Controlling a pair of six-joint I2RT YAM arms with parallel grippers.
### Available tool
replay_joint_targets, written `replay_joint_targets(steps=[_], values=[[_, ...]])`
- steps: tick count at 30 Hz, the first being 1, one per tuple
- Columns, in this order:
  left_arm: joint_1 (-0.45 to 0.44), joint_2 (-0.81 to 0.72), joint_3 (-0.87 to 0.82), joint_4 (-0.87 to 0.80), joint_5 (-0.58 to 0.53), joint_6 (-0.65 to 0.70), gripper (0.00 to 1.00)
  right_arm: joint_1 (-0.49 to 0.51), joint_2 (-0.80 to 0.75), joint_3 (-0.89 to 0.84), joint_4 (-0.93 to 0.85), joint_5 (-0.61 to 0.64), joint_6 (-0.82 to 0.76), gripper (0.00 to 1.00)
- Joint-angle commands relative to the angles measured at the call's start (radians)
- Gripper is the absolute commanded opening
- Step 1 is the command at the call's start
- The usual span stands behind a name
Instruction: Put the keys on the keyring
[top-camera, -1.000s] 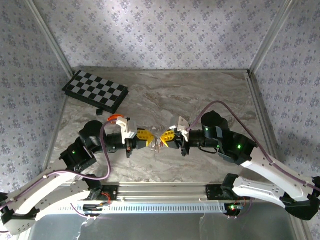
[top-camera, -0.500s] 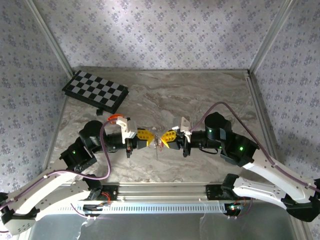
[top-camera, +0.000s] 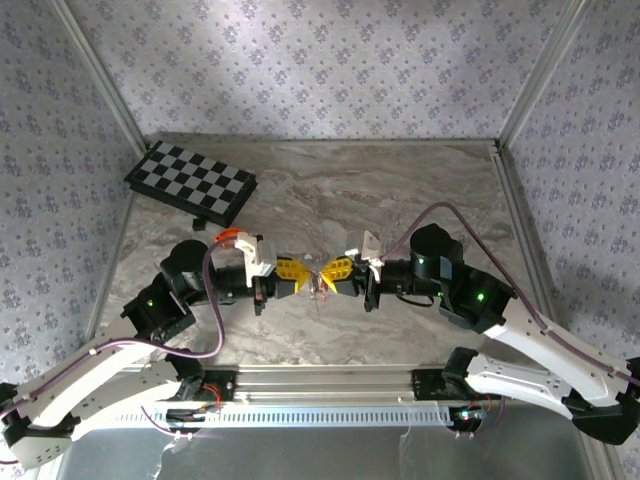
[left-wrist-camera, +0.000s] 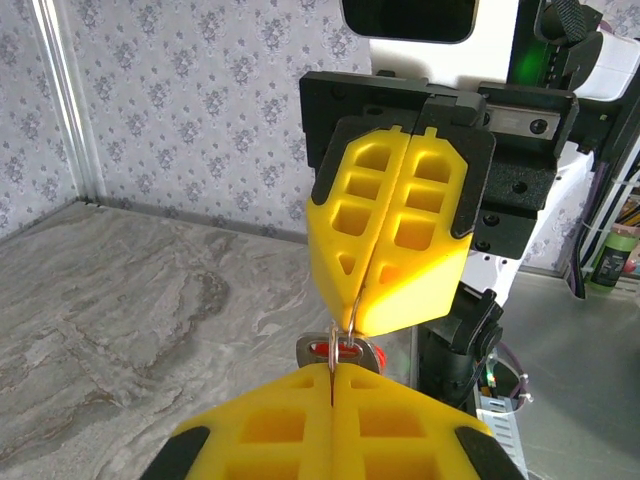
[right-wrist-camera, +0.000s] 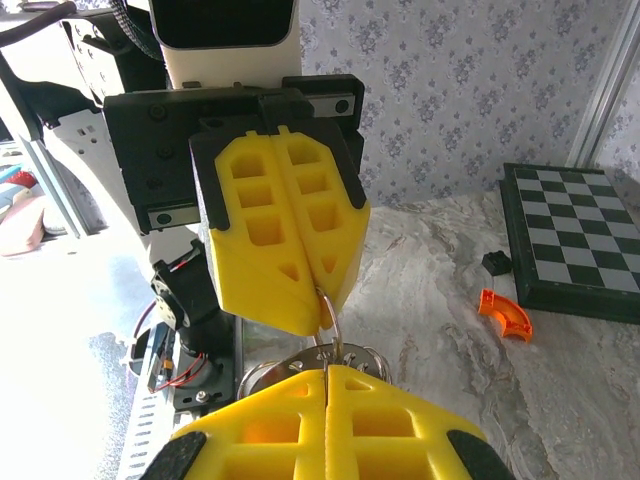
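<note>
Silvery keyring (right-wrist-camera: 330, 352) lies lengthwise between left pincer (top-camera: 304, 277) and right pincer (top-camera: 329, 273), both clamped on it.

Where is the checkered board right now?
In the top view the board lies at the table's far left corner, beyond the left gripper, with a small orange piece near it.

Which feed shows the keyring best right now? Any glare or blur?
Left wrist: sharp, evenly lit; the red head of a key reads clearly. Right wrist: left side washed out by bright light, but the keyring is in focus. Top external: no blur, yet the metal between the fingers is too small to resolve.
</note>
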Motion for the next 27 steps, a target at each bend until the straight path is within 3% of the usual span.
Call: replay_joint_targets(steps=[1,27], values=[[-0.008,-0.006,0.018,0.054,0.024,-0.011,0.00,-0.005,-0.005,-0.003,0.022,-0.004,0.012,0.00],[-0.009,-0.001,0.021,0.049,0.028,-0.009,0.00,-0.010,-0.001,-0.002,0.034,0.011,0.010,0.00]])
